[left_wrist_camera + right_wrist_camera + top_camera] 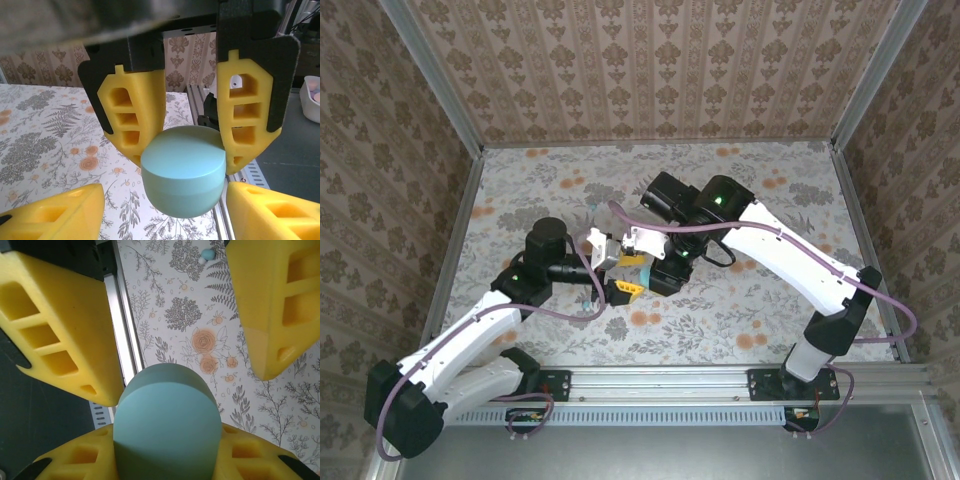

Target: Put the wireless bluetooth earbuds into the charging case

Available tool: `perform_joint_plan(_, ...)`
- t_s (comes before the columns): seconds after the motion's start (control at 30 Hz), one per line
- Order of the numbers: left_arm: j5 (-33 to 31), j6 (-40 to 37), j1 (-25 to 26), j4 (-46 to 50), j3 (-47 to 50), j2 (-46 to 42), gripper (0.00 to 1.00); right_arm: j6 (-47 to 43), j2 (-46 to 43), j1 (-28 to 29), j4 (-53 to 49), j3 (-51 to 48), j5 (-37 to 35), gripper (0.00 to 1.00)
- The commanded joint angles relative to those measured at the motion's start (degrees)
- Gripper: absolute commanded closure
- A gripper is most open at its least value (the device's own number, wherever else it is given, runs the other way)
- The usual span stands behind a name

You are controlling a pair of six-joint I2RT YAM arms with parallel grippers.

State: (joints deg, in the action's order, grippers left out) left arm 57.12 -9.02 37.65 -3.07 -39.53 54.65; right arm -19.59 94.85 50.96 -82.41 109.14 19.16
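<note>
A closed teal charging case [182, 172] hangs above the floral table, and my right gripper [167, 450] is shut on it, one yellow finger pressed to each side. Seen from the left wrist, those fingers [132, 115] clamp it from above. My left gripper [165, 200] is open and straddles the same case; its left finger stands clear of it and its right finger is very close to it. From overhead both grippers meet at the case [633, 260] in mid-table. Two tiny teal-and-white earbuds lie on the table beyond.
The aluminium rail [660, 380] along the table's near edge runs well away from the case [120, 325]. A white bowl [312, 97] sits off the table past the rail. Patterned walls enclose the left, back and right sides.
</note>
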Motion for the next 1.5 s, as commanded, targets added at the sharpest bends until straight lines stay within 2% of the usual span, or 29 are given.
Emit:
perform_joint_plan(0.0, 0.5, 1.1, 0.5, -1.8, -1.2, -0.4, 0.36, -1.4, -1.9, 0.5, 0.5, 1.2, 1.7, 0.76)
perform_joint_plan(0.63, 2.7, 3.6, 1.3, -4.2, -1.5, 1.1, 0.50, -1.6, -3.1, 1.5, 3.8, -2.0, 1.1, 0.76)
perform_joint_plan(1.0, 4.2, 6.3, 1.4, -7.5, -1.2, 2.2, 0.48, -2.3, -3.7, 1.7, 5.4, -3.4, 0.7, 0.76)
perform_joint_plan(1.13, 4.9, 5.6, 1.5, -6.0, -1.8, 3.0, 0.53, -2.4, -4.1, 1.7, 5.8, -3.6, 1.1, 0.76)
perform_joint_plan(1.33, 3.7, 3.9, 1.7, -3.6, -1.5, 2.8, 0.42, -3.2, -5.1, 1.6, 6.3, -4.4, -0.2, 0.78)
perform_joint_plan(1.47, 3.9, 3.4, 1.7, -2.7, -1.3, 2.5, 0.42, -3.3, -5.5, 1.7, 6.3, -4.9, -0.5, 0.78)
